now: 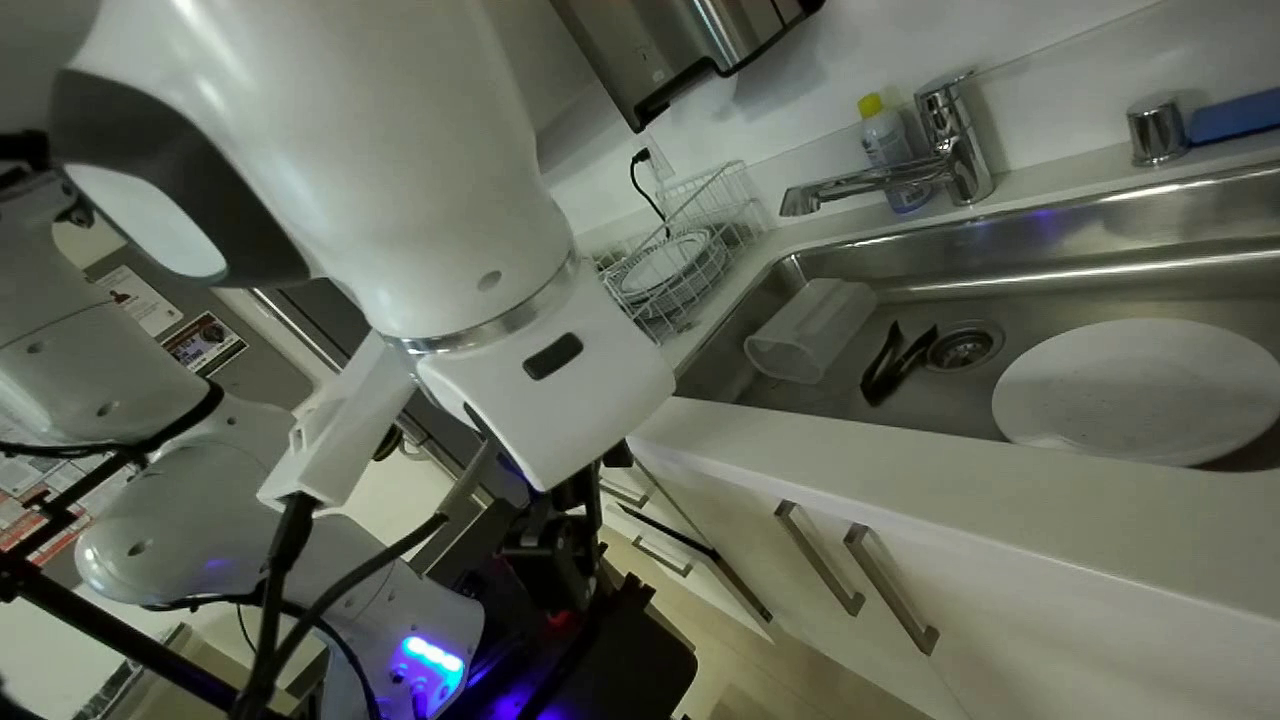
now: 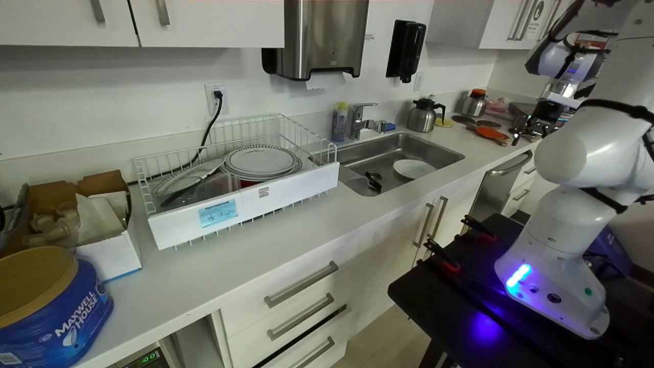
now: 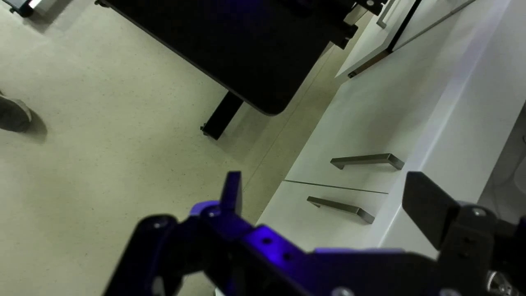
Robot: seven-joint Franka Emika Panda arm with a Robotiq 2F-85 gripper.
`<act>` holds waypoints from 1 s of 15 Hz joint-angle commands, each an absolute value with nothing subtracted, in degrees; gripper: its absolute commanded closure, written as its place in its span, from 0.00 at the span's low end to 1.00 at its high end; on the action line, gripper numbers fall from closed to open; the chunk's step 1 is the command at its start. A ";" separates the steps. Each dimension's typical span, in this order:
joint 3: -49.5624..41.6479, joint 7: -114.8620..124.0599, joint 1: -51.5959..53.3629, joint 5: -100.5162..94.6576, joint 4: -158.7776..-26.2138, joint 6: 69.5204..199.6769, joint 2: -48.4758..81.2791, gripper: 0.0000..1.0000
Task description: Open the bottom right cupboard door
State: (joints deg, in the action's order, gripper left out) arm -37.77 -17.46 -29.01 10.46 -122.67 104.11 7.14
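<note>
In the wrist view the gripper has its dark fingers wide apart across the lower half; in an exterior view the white arm stands along the right side, its wrist at upper right

Dim light, blue glare (brightest at the arm base)
</note>
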 commanded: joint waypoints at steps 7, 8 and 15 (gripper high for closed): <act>-36.66 -14.83 -32.26 18.32 -122.32 110.05 12.58 0.00; -36.40 -15.05 -33.05 20.49 -122.35 110.69 14.28 0.00; -29.54 -13.93 -43.69 32.60 -119.18 112.77 27.51 0.00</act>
State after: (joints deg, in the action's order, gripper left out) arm -33.11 -15.97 -38.91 28.99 -121.90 111.35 22.64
